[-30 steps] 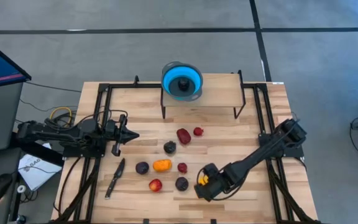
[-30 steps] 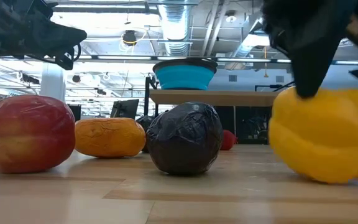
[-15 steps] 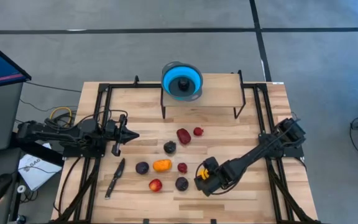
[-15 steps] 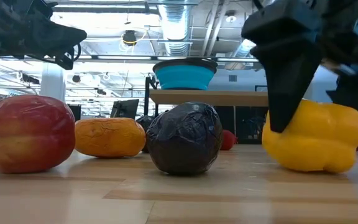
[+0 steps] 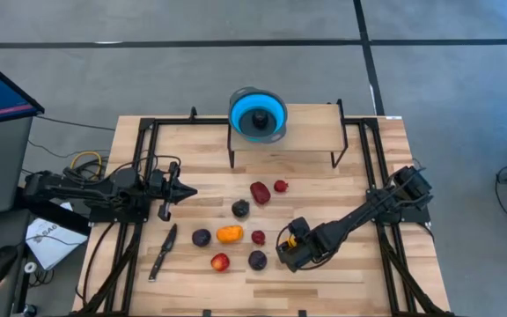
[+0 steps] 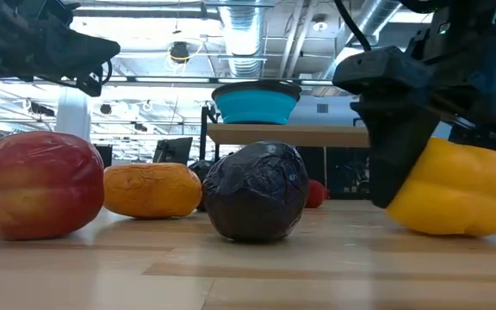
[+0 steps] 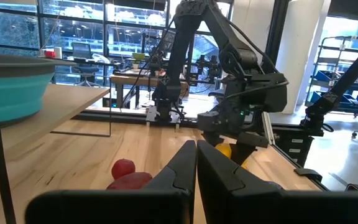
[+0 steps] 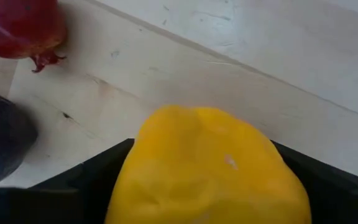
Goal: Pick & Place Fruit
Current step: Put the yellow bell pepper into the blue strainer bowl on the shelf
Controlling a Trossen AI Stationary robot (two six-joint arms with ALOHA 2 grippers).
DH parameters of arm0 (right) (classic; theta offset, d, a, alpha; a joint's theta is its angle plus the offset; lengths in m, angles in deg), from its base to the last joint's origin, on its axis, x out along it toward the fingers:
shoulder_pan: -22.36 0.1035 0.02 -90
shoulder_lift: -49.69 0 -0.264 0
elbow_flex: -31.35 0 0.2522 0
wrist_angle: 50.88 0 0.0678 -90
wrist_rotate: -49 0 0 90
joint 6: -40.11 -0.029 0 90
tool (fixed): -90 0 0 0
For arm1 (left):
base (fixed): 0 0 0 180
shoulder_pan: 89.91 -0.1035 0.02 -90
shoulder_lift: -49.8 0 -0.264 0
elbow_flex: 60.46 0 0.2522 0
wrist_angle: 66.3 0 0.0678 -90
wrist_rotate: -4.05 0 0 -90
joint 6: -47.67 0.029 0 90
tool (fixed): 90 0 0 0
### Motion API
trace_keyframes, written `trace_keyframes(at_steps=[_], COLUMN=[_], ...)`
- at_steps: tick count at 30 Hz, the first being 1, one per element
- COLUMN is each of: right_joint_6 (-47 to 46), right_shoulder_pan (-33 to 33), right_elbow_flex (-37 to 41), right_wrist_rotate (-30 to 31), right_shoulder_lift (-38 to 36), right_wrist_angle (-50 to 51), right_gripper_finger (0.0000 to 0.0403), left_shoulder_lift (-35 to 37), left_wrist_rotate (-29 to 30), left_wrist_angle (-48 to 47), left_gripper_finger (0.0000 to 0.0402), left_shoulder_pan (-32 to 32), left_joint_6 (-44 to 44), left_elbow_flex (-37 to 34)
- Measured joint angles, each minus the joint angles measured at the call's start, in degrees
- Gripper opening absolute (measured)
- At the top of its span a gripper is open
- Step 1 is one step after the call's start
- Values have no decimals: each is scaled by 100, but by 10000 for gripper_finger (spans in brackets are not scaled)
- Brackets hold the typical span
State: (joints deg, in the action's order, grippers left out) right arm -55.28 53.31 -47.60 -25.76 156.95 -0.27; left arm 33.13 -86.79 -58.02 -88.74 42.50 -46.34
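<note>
My right gripper point(image 5: 290, 251) is closing around the yellow fruit point(image 5: 282, 247) at the table's near right; the low view shows that fruit point(image 6: 455, 189) below the dark gripper point(image 6: 403, 129). On the table rest three dark purple pieces point(image 5: 257, 260) point(image 5: 201, 238) point(image 5: 240, 209), an orange one point(image 5: 229, 233), a red-and-yellow one point(image 5: 220, 261), and red ones point(image 5: 260, 192) point(image 5: 281, 186) point(image 5: 258, 237). My left gripper point(image 5: 187, 192) waits shut, in the air over the table's left side. My right gripper has the yellow fruit point(image 8: 210, 168) between its two fingers point(image 8: 98, 180), one on each side. It comes slanting down from the table's right. The fruit sits tilted below the gripper, its underside point(image 6: 442, 231) close to the tabletop; whether it is clear I cannot tell.
A dark knife point(image 5: 163, 251) lies at the near left. A blue bowl point(image 5: 258, 113) stands on a raised wooden shelf point(image 5: 306, 141) at the far edge. A dark purple piece point(image 8: 2, 146) and a small red one point(image 8: 23, 25) lie just beside the yellow fruit.
My right gripper has pushed the yellow fruit a short way toward the table's far edge, away from the low camera. The fruit has tipped over to one side between the fingers.
</note>
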Motion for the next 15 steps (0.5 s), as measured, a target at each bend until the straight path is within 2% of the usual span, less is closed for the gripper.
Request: trace_keyframes(at_steps=[3,6,8,12,15], right_joint_6=[-5,-7,-4,333,1218], right_shoulder_pan=[68,123,127,49,-185], right_elbow_flex=[0,0,0,0,-4], right_wrist_rotate=[-40,-17,202,1299,2325], right_shoulder_lift=[-2,-86,-215,-709,-1236], right_wrist_angle=[17,86,136,369,372], right_gripper_finger=[304,307,314,318,315], left_shoulder_lift=[0,0,0,0,0], left_wrist_rotate=[-1,-2,-2,-2,-2], left_wrist_angle=[0,0,2,6,27], left_gripper_finger=[8,8,8,8,8], left_shoulder_pan=[0,0,0,0,0], left_joint_6=[0,-2,-2,-2,-2], left_elbow_flex=[-2,-1,-2,0,-1])
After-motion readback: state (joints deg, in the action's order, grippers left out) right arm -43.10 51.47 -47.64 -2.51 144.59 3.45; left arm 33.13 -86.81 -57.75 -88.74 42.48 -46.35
